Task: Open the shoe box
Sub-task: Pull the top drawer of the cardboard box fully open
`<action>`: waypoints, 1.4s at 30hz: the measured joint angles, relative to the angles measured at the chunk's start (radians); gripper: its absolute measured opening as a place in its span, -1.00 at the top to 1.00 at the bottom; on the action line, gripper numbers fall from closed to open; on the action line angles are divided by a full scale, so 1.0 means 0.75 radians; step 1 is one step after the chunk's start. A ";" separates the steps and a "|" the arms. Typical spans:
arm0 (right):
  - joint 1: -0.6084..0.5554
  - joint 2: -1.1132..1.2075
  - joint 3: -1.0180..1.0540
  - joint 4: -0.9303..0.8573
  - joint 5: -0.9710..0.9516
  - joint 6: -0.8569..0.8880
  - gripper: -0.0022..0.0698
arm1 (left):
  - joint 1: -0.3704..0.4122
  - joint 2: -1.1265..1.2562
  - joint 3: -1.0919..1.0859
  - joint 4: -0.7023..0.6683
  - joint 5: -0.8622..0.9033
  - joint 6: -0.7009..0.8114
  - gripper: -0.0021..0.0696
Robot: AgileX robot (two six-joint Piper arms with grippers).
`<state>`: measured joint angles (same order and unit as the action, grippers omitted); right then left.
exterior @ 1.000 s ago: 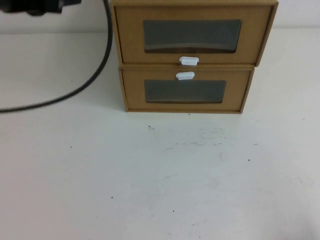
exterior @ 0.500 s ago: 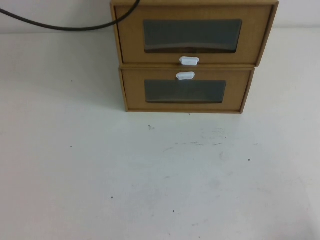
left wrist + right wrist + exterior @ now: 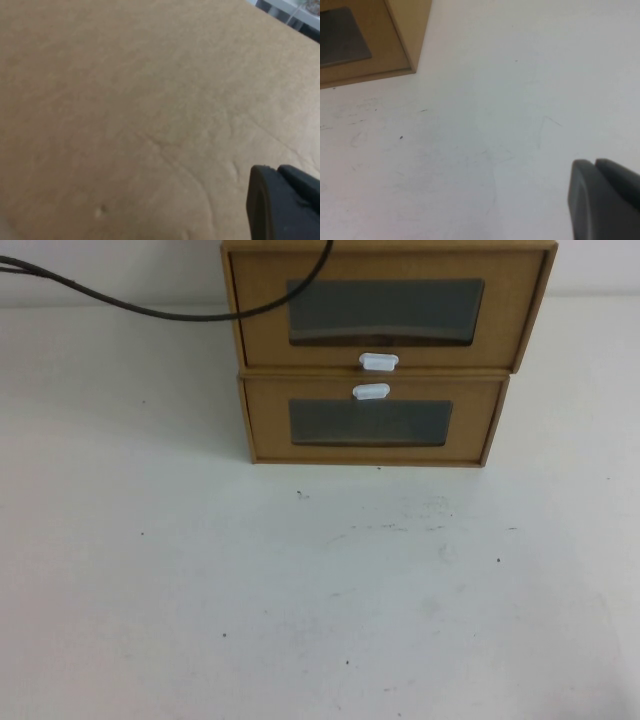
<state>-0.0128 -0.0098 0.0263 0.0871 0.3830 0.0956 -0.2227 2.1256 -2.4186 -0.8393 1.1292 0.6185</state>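
Left gripper (image 3: 278, 200) (only a dark corner shows, so its grip cannot be told) hangs close over plain brown cardboard (image 3: 125, 100). 2 stacked shoe boxes (image 3: 470, 350), both closed and the upper one cropped, sit well apart from the right gripper (image 3: 596, 200), which is clamped on nothing.

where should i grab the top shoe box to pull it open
Pinch the white pull tab at the bottom edge of the upper shoe box front, coming from the front: it juts out. The left gripper is over cardboard; the right gripper, shut, over the table.
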 joint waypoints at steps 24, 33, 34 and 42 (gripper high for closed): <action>0.000 0.000 0.005 1.107 -0.591 -0.049 0.99 | -0.125 0.075 -0.051 0.126 -0.217 -0.078 0.96; 0.000 0.007 -0.188 0.997 -0.192 -0.161 0.99 | -0.125 0.122 -0.051 0.095 -0.255 -0.161 0.96; 0.000 0.028 -0.238 0.981 -0.138 -0.183 0.99 | -0.125 0.124 -0.051 0.095 -0.257 -0.173 0.96; 0.000 0.483 -0.719 0.726 0.397 -0.340 0.99 | -0.125 0.127 -0.077 0.086 -0.190 -0.284 0.96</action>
<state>-0.0128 0.3528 -0.5131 0.6316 0.6805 -0.1590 -0.3165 2.2212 -2.4764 -0.7747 0.9867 0.4055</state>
